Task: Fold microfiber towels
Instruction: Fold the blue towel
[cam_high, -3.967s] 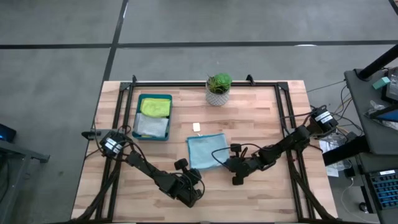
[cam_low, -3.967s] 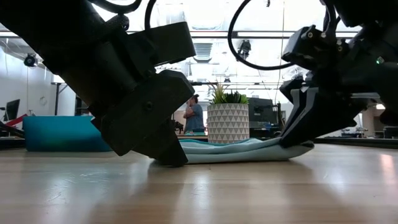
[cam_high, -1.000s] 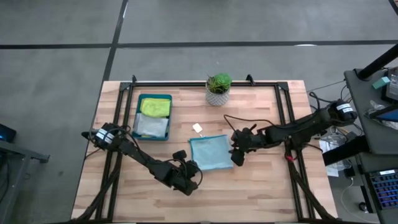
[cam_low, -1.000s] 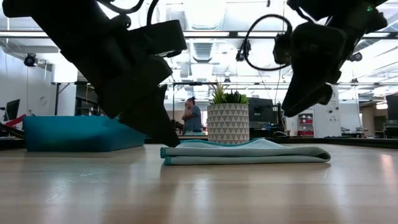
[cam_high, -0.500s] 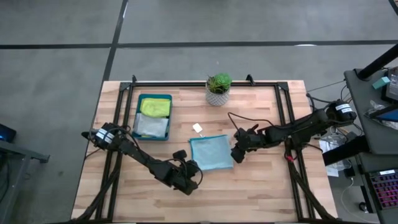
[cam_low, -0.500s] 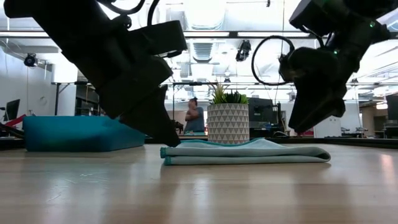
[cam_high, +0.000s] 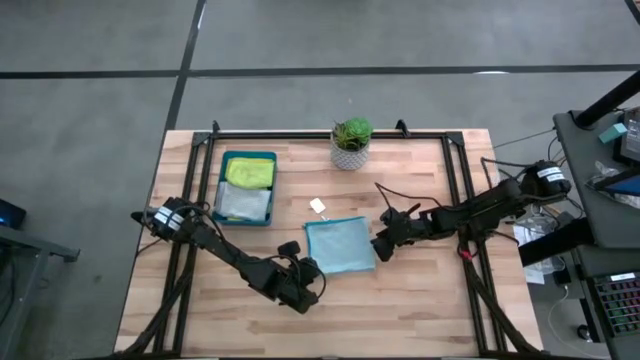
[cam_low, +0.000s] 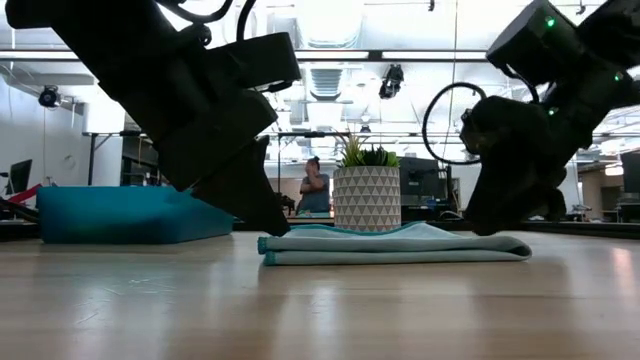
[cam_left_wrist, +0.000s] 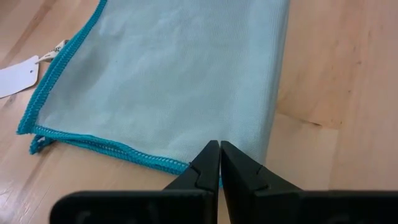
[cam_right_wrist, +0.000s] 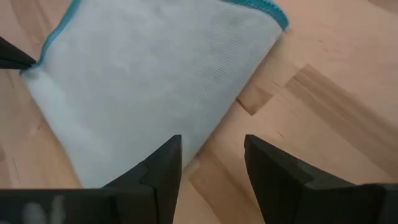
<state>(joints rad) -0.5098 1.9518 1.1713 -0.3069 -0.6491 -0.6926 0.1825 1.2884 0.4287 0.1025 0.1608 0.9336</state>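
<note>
Teal towel lies folded just in front of the plant pot. My right claw, fingers apart, has dropped to its right edge; my left claw stays pinched together, empty, at its front-left corner.

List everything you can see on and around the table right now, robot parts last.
Teal towel: one, light teal with white tag, folded at table centre.
Tray: one, dark teal, far left of table.
Green towel: one, lime, in tray.
Grey towel: one, pale, in tray.
Plant: one, green in white pot, far edge.
Person: one, in room behind.
Left gripper: shut, at towel's near edge.
Right gripper: open, beside towel's right edge.
</note>
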